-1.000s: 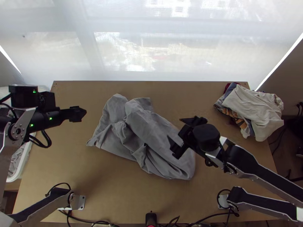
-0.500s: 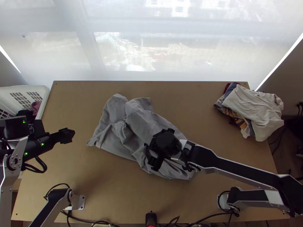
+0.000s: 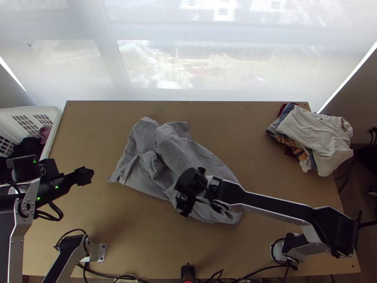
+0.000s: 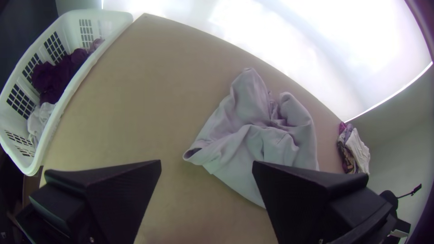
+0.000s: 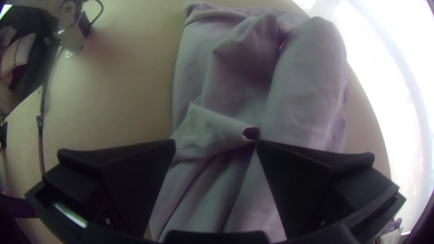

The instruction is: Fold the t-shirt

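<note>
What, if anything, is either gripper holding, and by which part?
Nothing: the left gripper and the right gripper both stand open, the right over the grey t-shirt.

Grey t-shirt [image 3: 162, 160], bunched and rumpled, mid-table.

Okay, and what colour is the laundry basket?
The basket is white; the left wrist view shows it best.
</note>
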You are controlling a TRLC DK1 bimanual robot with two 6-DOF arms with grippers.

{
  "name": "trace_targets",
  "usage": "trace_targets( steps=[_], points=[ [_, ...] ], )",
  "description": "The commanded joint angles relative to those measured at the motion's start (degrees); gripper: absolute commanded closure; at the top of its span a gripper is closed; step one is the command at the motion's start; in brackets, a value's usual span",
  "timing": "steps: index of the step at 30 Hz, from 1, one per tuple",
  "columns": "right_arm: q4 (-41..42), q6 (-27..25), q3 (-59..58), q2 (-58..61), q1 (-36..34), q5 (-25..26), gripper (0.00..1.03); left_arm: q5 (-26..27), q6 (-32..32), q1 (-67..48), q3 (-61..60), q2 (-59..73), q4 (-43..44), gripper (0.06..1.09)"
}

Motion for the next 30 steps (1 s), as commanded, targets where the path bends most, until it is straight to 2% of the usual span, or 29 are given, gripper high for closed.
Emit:
trace_targets(
  steps=[1,4,8,10,15,21,30],
  points=[
    [1.3,0.3,2.6,3.7,-0.5,-0.2,0.2,0.5,0.3,0.5,-1.1,0.9,1.1,0.1],
    [1.3,0.2,3.8,4.8,-0.7,-0.4,0.32,0.5,0.3,0.3,-1.5,1.3,1.3,0.1],
    [1.3,0.3,4.7,5.9,-0.6,-0.4,0.35,0.5,0.5,0.0,-2.4,1.4,1.8,0.1],
    [1.3,0.3,5.1,6.4,-0.6,-0.4,0.48,0.5,0.5,0.0,-2.7,1.5,2.1,0.1],
    [1.3,0.3,5.2,6.9,-0.8,-0.4,0.66,0.5,0.8,0.0,-2.7,1.6,2.5,0.1],
    [1.3,-0.3,5.3,7.1,-0.9,-0.3,1.0,0.5,0.8,0.0,-2.7,1.7,2.7,0.1],
    [1.2,-1.3,8.1,3.8,-1.6,-0.3,1.0,0.7,0.7,-0.5,-2.2,1.8,2.7,0.1]
  ],
)
